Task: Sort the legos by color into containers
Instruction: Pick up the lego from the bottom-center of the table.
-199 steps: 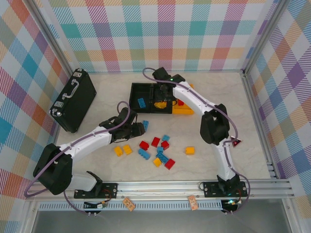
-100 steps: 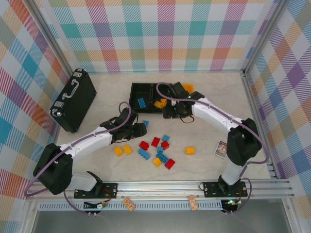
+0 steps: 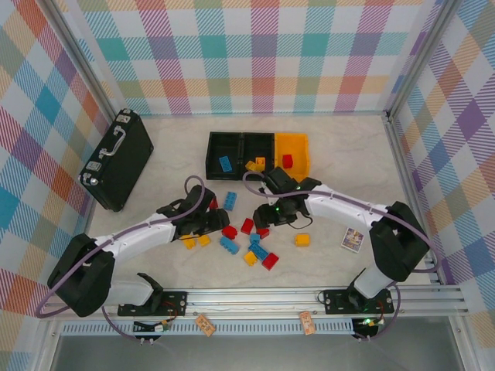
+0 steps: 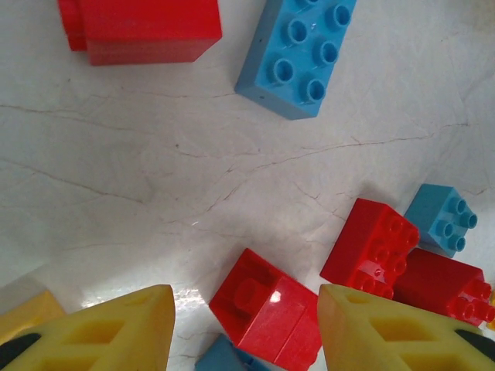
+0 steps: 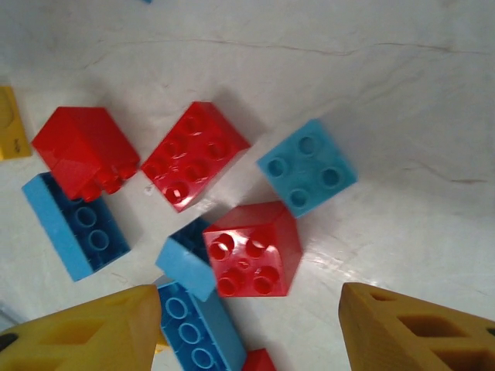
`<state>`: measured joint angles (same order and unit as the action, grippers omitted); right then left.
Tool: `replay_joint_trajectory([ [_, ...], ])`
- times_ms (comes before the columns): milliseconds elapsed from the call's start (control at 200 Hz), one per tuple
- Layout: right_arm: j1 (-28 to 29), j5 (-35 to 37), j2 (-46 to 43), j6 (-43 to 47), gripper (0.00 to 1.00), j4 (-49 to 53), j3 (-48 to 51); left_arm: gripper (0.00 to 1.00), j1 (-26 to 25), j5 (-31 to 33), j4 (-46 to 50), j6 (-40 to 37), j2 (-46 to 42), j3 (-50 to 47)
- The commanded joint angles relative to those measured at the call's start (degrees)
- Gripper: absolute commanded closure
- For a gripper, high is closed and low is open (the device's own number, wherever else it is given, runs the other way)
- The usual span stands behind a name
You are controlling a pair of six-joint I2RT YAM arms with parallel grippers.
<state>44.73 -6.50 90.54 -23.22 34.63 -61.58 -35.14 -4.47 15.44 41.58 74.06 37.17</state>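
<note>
l gripper (image 4: 244, 313) & r gripper (image 5: 249, 297) are gaping wide, empty; r should be centring on red lego (image 5: 251, 247), avoiding touching blue lego (image 5: 184, 265).

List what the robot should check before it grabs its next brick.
1. Left gripper open: ok, jaws spread wide.
2. Brick lined up for it: ok, a tipped red brick lies between its fingers.
3. Right gripper open: ok.
4. Its target free of neighbours: not ok, the studs-up red brick ahead of it touches a blue brick.
5. Room in the yellow bin for reds: ok, it holds one red piece.
6. Safe gap between the two grippers: ok, they are apart side by side.
</note>
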Motion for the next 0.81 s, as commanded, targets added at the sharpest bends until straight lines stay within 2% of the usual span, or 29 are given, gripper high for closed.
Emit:
replay_joint_trajectory([
  [0,1.31,-1.38,2.00,-0.11,0.37,-2.35,-0.38,0.48,-0.39,0.18,-1.95,1.85,-1.48,-1.15],
  [270,2.58,1.41,6.71,-0.38,0.37,-1.43,-2.13,0.48,-0.38,0.44,-2.08,2.00,-1.21,-1.32],
  [395,2.82,3.08,8.33,-1.23,0.40,-0.69,-2.58,0.48,-0.38,0.15,-2.35,2.00,-0.89,-1.40],
  [585,2.75,5.98,9.91,-2.38,0.48,0.51,-3.18,0.48,-0.39,0.03,-2.96,2.11,-0.53,-1.50],
  [800,2.73,7.76,10.04,-2.62,0.66,1.73,-4.03,0.49,-0.46,-0.63,-3.79,2.36,0.30,-1.40],
])
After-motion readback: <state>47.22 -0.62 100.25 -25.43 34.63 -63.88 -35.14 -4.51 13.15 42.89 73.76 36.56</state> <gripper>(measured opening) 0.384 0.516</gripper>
